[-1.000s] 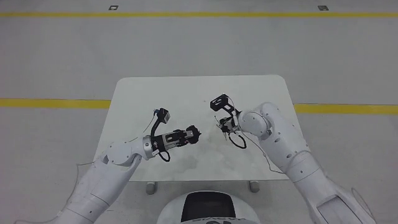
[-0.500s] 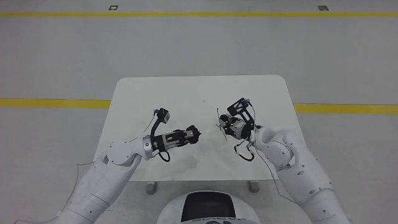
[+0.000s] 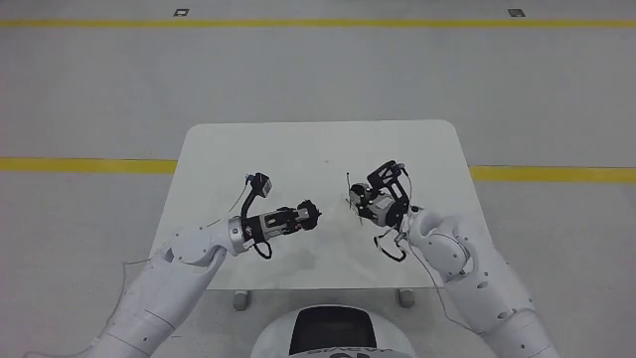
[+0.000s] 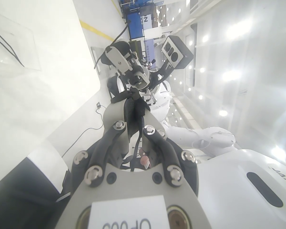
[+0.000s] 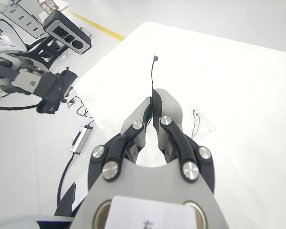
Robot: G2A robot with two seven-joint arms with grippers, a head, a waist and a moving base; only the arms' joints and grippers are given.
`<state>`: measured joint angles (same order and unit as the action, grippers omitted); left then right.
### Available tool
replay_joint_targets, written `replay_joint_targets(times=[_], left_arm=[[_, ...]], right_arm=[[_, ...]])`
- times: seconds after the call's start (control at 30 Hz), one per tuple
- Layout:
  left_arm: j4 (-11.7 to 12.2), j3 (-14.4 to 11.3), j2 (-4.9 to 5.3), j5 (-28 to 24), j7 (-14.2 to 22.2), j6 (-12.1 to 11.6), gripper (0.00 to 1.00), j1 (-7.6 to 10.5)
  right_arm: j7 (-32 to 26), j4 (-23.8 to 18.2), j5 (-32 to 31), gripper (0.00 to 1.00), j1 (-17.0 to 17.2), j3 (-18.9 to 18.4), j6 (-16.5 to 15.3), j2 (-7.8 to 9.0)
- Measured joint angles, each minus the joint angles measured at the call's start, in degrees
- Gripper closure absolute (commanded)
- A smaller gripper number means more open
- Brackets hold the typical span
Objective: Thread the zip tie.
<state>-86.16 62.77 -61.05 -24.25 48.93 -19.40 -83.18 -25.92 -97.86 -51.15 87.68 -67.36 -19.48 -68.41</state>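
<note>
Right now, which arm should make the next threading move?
Probably right: the right gripper is shut on the zip tie, its head sticking out free over the table; the left gripper sits apart from it.

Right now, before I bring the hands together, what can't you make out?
Slot in the zip tie head: too small in right wrist and top views.
Its tail: hidden inside the right hand, right wrist view.
Whether the left hand holds anything: dark pads blur together, left wrist view.
</note>
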Motion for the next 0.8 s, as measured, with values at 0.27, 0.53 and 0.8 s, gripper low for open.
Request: replay_joint_targets(times=[0.27, 0.53, 0.8], left_arm=[[-2.44, -4.83, -0.84, 5.12, -12.76, 0.82, 1.0, -4.46], [-2.58, -7.59, -1.88, 5.55, -22.58, -0.1, 1.0, -5.63], [-2.99, -7.5, -1.99, 5.64, -23.22, -0.08, 1.0, -5.73]], right_arm=[[20.52, -0.6, -1.96, 1.0, 6.19, 1.68, 0.0, 1.32], [32.58, 2.01, -2.9, 1.0, 7.13, 4.97, 0.0, 2.67], [34.29, 2.56, -2.27, 1.0, 6.65, 5.97, 0.0, 3.1]])
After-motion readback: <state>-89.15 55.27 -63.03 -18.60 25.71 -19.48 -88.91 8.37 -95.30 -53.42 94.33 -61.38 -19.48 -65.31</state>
